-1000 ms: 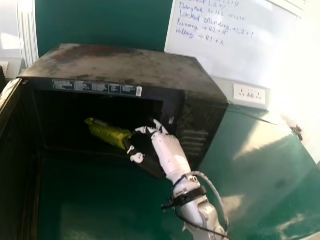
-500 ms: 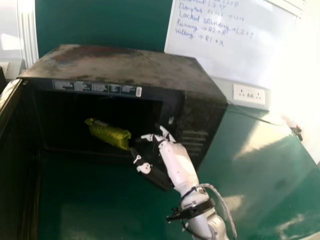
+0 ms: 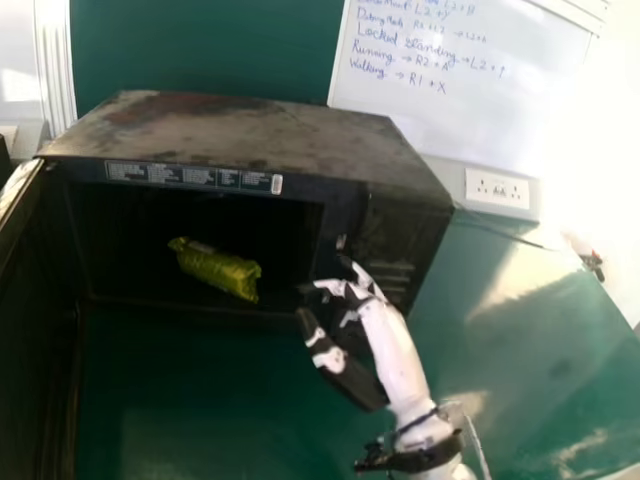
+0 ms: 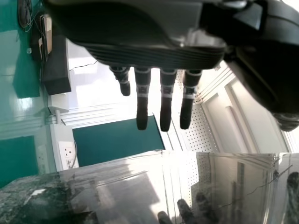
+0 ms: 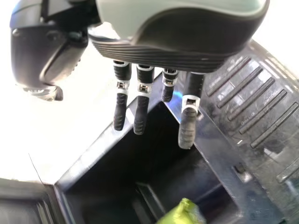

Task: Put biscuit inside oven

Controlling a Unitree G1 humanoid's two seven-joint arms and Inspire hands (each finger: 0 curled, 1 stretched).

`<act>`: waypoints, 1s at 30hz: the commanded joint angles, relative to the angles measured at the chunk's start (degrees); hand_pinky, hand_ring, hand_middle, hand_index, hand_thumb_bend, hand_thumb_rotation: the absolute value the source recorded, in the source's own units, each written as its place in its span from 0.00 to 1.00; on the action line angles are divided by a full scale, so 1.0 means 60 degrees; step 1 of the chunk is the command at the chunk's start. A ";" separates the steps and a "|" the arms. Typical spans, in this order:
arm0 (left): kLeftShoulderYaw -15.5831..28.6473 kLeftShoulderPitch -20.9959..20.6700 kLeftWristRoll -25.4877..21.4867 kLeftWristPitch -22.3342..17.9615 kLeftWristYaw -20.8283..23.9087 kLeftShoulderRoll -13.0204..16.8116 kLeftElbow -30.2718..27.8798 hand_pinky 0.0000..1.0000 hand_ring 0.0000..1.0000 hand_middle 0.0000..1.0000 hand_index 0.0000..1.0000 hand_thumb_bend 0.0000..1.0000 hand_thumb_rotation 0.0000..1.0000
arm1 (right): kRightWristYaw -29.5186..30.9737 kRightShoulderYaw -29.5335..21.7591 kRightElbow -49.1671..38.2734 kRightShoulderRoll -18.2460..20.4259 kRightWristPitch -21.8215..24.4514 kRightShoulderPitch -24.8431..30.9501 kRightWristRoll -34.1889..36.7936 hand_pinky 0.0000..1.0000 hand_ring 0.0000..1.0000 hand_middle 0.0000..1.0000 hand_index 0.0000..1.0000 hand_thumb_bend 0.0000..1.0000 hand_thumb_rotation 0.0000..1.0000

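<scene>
The fingers [image 5: 188, 128] of the right hand [image 3: 388, 345] are extended and spread from the thumb, and hold nothing. The left hand [image 4: 149, 53], in the left wrist view, is idle, with its fingers straight and no load. The right hand is in front of the oven [image 3: 250, 130], near the control panel [image 3: 392, 275] and apart from the biscuit packet [image 3: 215, 268]. The packet lies slantwise inside the cavity [image 3: 285, 225], its nearer end towards the opening. Placement appears complete; the remaining step is probably to withdraw the arm. Caution: if the fingers swing inward during withdrawal, they may catch the front frame and shift the oven on the surface [image 3: 200, 400]. A renewed push at the packet's near end could turn it askew. If that end overhangs the sill, the oven door [image 3: 35, 330] may strike it on closing.
</scene>
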 commanded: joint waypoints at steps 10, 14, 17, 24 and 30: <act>-0.0136 -0.0110 -0.0843 -0.0426 -0.1155 0.0101 0.0358 0.67 0.79 0.82 0.82 0.87 0.82 | -0.0480 -0.0666 0.0590 0.1120 -0.1408 0.0725 0.1964 0.32 0.84 0.84 0.68 0.84 0.38; -0.0102 -0.0267 -0.0816 -0.0791 -0.1404 0.0153 0.0625 0.70 0.81 0.84 0.84 0.82 0.87 | -0.0310 -0.0866 0.0699 0.1384 -0.1461 0.0921 0.2721 0.32 0.80 0.83 0.67 0.91 0.43; -0.0127 -0.0423 -0.0926 -0.1061 -0.1717 0.0270 0.0906 0.75 0.81 0.84 0.85 0.80 0.88 | -0.0122 -0.0970 0.0681 0.1513 -0.1388 0.1077 0.3274 0.33 0.87 0.86 0.69 0.92 0.46; -0.0033 -0.0843 -0.0291 -0.2185 -0.1886 0.0345 0.1497 0.82 0.83 0.86 0.88 0.79 0.96 | 0.0760 -0.1316 0.0992 0.1310 -0.1599 0.1292 0.4495 0.31 0.73 0.79 0.70 1.00 0.60; -0.0169 -0.1020 -0.0625 -0.2717 -0.2200 0.0591 0.2006 0.87 0.86 0.88 0.89 0.86 0.98 | 0.1874 -0.1613 0.1043 0.1091 -0.1285 0.1622 0.5814 0.32 0.73 0.79 0.71 1.00 0.58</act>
